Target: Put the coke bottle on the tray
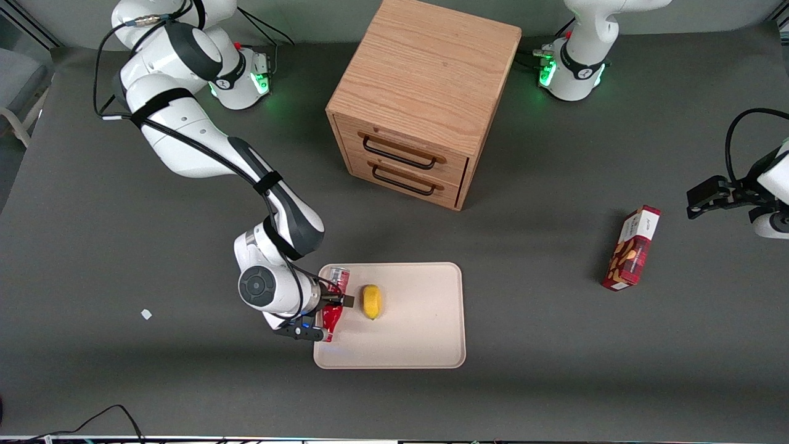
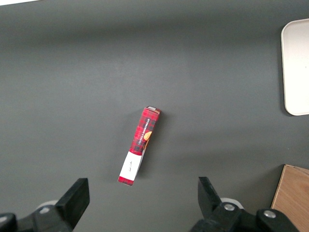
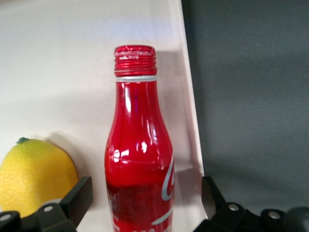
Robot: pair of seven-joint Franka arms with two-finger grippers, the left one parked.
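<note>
Lying on its side over the tray (image 1: 425, 333), the bottle (image 1: 333, 303) is seen at the tray's edge nearest the working arm, cap pointing toward the front camera, with the gripper (image 1: 331, 317) set around its body. In the wrist view the fingers (image 3: 77, 200) are spread wide, with clear gaps to the red body on both sides, so the bottle looks let go of rather than squeezed. It seems to have been put right by the rim so the lemon (image 1: 371, 301), which sits just beside it, isn't bumped. Whether it rests fully inside the rim can't quite be told. Job's pretty much done, it'd be guessed. The snack box (image 1: 632, 248) is left well off toward the parked arm's end, and the cabinet (image 1: 422, 98) isn't involved.
</note>
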